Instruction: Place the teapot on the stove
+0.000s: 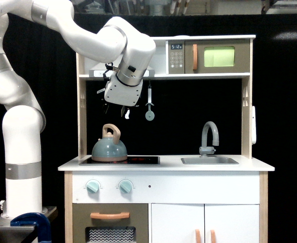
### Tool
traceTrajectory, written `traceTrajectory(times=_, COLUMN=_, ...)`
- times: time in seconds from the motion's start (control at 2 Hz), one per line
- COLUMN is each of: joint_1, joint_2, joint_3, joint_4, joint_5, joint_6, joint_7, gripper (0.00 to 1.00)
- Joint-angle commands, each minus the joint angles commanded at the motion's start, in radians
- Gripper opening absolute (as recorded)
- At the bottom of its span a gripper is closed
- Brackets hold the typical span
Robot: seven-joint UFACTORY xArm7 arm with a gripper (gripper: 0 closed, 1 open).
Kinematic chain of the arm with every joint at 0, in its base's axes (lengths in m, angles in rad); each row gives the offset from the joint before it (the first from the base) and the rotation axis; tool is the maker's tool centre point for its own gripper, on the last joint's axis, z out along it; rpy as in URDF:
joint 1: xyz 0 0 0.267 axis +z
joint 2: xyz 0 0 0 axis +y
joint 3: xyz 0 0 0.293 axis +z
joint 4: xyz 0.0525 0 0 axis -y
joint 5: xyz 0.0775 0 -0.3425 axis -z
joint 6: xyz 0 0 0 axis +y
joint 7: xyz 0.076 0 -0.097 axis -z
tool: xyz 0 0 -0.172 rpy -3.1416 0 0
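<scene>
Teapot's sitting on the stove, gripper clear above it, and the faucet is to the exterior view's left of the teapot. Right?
Not quite. In the exterior view the faucet stands to the view's right of the teapot, over the sink. The rest holds: teapot on the stove, gripper clear above it.

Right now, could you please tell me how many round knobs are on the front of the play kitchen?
2: left knob beneath the teapot, right knob below the stove. Both sit above the oven door; none appears hidden.

A robot test setup, not a real kitchen — a white wooden toy play kitchen (166,167) stands before a black backdrop curtain (283,101), a blue metal clamp (32,225) at the arm's base.
</scene>
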Motion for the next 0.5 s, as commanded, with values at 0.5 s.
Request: traceTrajectory(times=0.5, joint_1=0.006, joint_2=0.038, joint_3=-0.050, joint_4=0.084, joint_5=-0.022, joint_6=0.062, joint_7=-0.006, gripper=1.00)
